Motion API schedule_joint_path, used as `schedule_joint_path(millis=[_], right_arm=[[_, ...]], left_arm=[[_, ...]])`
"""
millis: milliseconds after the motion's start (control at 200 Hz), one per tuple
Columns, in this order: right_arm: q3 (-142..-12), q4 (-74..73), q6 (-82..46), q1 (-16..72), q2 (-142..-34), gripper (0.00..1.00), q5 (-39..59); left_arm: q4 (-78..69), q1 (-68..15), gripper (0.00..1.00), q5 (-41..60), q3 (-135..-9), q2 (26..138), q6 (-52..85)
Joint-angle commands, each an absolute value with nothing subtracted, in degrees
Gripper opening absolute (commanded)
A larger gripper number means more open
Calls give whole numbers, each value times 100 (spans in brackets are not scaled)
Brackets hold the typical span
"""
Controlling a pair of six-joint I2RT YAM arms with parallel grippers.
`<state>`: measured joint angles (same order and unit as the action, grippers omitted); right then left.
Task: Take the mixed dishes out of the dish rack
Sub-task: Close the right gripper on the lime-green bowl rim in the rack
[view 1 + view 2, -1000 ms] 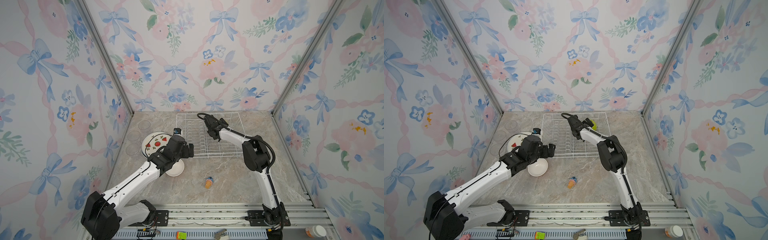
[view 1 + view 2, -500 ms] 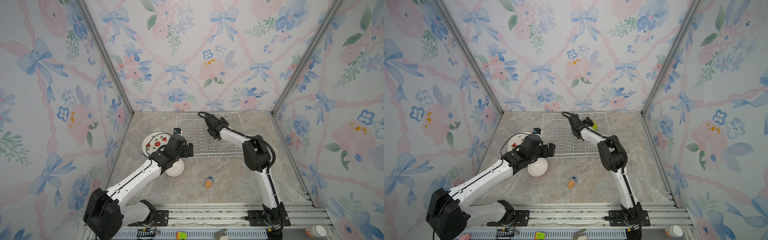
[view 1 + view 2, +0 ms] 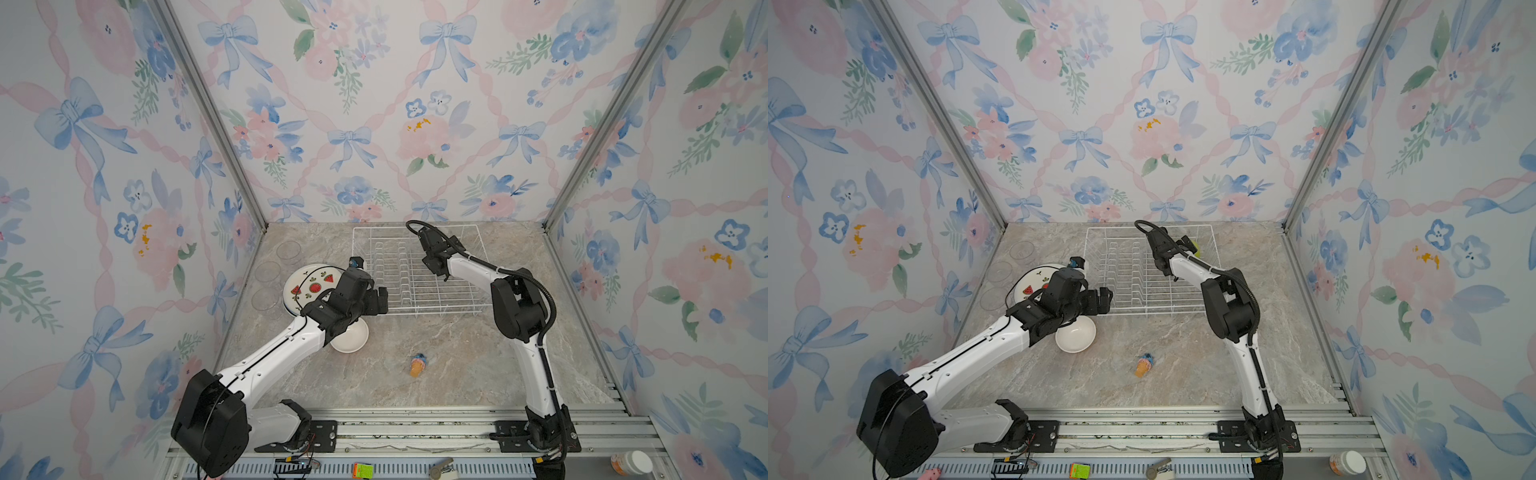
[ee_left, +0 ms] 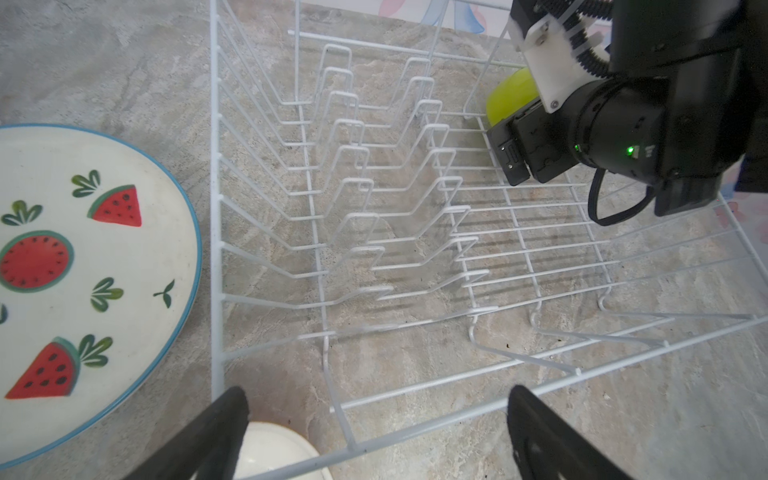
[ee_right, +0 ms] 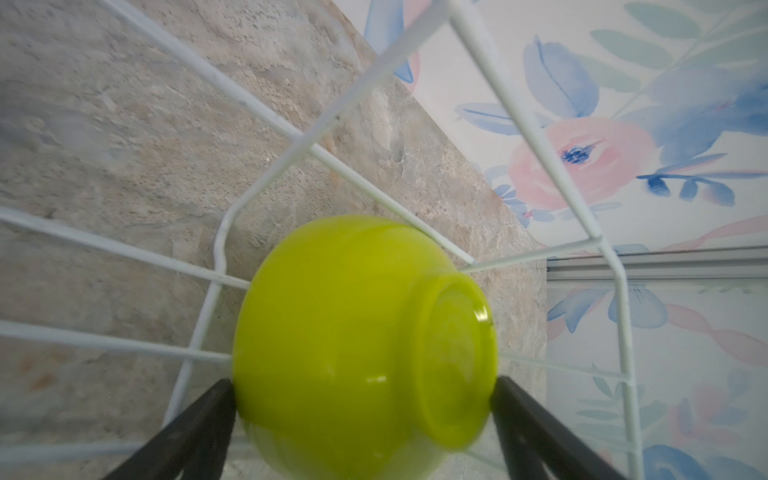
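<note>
My right gripper (image 5: 362, 384) sits spread wide around lime-green glossy bowl (image 5: 353, 316) in white wire dish rack (image 4: 214, 166) corner; left gripper (image 4: 376, 401) apart, empty, by rack edge.

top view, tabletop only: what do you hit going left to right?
On the table: glasses → plate → rack. Left out: the white bowl straddles the plate-to-rack boundary, and the toy sits in front of the rack, within its span.

High stereo; wrists near dish rack (image 3: 395, 286)
</note>
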<state>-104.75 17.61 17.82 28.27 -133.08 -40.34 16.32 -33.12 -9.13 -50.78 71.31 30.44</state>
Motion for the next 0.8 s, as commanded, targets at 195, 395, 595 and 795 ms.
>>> schedule_joint_path(millis=[195, 395, 595, 795], right_arm=[[-10399, 1534, 1981, 2739, -13407, 97, -4816], [-10040, 1023, 2013, 2724, -13113, 97, -4917], [-9937, 1015, 1943, 2613, -13059, 97, -4979], [-9732, 682, 2270, 2667, -12964, 97, -5275]], left_arm=[[1583, -3263, 98, -880, -5190, 7260, 3068], [1580, -3262, 98, -836, -5269, 7384, 3090], [1588, -3261, 98, -749, -5335, 7504, 3099], [1586, -3261, 98, -725, -5370, 7546, 3110]])
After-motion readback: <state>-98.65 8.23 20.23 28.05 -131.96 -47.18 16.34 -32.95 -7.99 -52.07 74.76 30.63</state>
